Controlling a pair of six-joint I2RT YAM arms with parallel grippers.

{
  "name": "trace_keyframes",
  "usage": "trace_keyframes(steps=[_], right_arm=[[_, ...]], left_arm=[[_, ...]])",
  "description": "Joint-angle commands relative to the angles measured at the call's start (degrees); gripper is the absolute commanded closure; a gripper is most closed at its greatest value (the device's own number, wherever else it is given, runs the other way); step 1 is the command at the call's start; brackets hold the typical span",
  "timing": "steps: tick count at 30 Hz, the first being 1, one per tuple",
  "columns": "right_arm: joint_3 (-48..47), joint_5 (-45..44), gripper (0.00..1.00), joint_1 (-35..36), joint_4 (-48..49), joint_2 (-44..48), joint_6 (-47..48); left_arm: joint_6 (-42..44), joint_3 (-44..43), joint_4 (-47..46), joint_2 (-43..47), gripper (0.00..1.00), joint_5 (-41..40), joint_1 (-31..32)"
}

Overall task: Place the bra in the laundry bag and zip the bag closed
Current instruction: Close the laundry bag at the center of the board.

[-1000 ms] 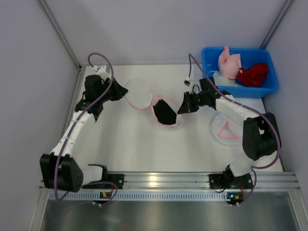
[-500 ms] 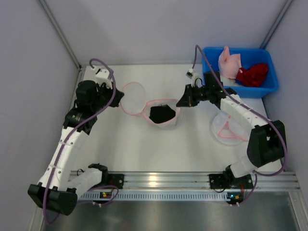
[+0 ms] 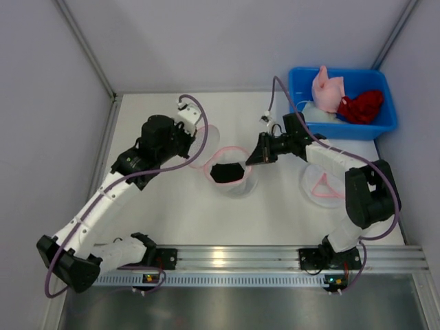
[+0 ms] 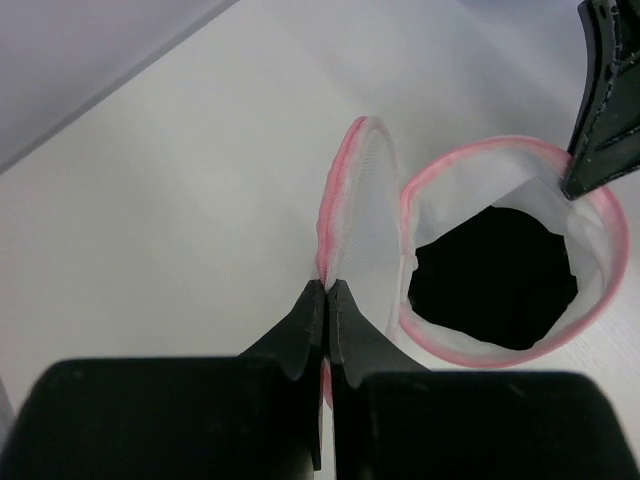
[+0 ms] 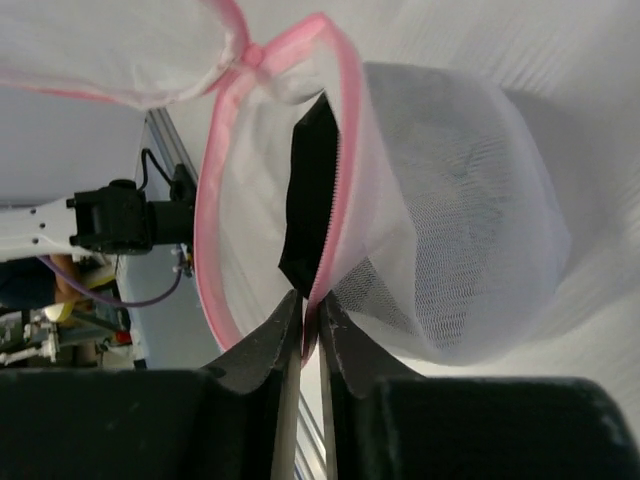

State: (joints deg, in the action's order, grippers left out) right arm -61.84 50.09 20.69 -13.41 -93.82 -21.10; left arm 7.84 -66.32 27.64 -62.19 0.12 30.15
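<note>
The laundry bag (image 3: 240, 187), white mesh with a pink zip rim, stands open in the middle of the table. The black bra (image 3: 225, 172) lies inside it, also showing as a dark mass (image 4: 495, 285) in the left wrist view. My left gripper (image 3: 197, 142) is shut on the pink edge of the bag's round lid flap (image 4: 360, 210), which stands on edge beside the opening. My right gripper (image 3: 253, 158) is shut on the opposite rim (image 5: 335, 150) of the bag, its fingertips (image 5: 300, 315) pinching the pink zip tape, with the bra (image 5: 310, 200) just beyond.
A blue bin (image 3: 385, 127) at the back right holds a pink garment (image 3: 326, 89) and a red one (image 3: 362, 106). A second flat mesh bag (image 3: 323, 184) lies under the right forearm. Grey walls close in the table on the left, back and right.
My left arm has swung right, carrying the lid flap up against the bag's opening. The right gripper has shifted a little left and down, keeping hold of the rim.
</note>
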Motion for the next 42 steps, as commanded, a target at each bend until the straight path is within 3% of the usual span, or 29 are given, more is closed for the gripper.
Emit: trace_keyframes(steps=[1, 4, 5, 10, 14, 19, 21, 27, 36, 42], right_arm=[[2.95, 6.15, 0.86, 2.33, 6.81, 1.88, -3.50], [4.27, 8.35, 0.67, 3.75, 5.16, 4.69, -2.98], [4.01, 8.45, 0.56, 2.88, 3.32, 5.83, -1.94], [2.34, 8.45, 0.35, -4.24, -6.36, 8.30, 5.18], [0.94, 4.33, 0.28, -13.54, -16.71, 10.67, 12.92], [0.67, 3.18, 0.27, -19.97, -22.18, 11.99, 18.37], [0.41, 3.35, 0.27, -20.16, -23.67, 12.43, 19.86], [1.11, 4.05, 0.30, -20.07, -22.63, 13.14, 20.31], [1.46, 4.85, 0.35, -19.55, -21.66, 12.78, 20.22], [1.38, 4.76, 0.36, -18.49, -20.96, 12.26, 19.52]], left_arm=[[8.15, -2.58, -3.64, -2.22, 1.00, -4.77, 4.80], [12.89, -2.41, -5.31, -4.25, 1.00, -8.81, 12.17], [15.08, -2.06, -5.92, -5.21, 1.00, -9.87, 14.21], [20.37, 1.37, -10.84, -10.39, 1.00, -20.47, 26.68], [22.30, 2.95, -14.00, -17.16, 1.00, -24.28, 31.89], [25.81, 8.04, -16.38, -21.56, 1.00, -29.73, 37.86], [27.05, 10.15, -17.78, -21.04, 0.95, -31.49, 39.71], [37.59, 19.65, -24.63, -12.52, 1.00, -33.69, 42.97], [48.67, 17.19, -26.41, -4.25, 1.00, -33.69, 42.89], [55.44, 26.32, -36.85, -3.81, 1.00, -32.82, 41.83]])
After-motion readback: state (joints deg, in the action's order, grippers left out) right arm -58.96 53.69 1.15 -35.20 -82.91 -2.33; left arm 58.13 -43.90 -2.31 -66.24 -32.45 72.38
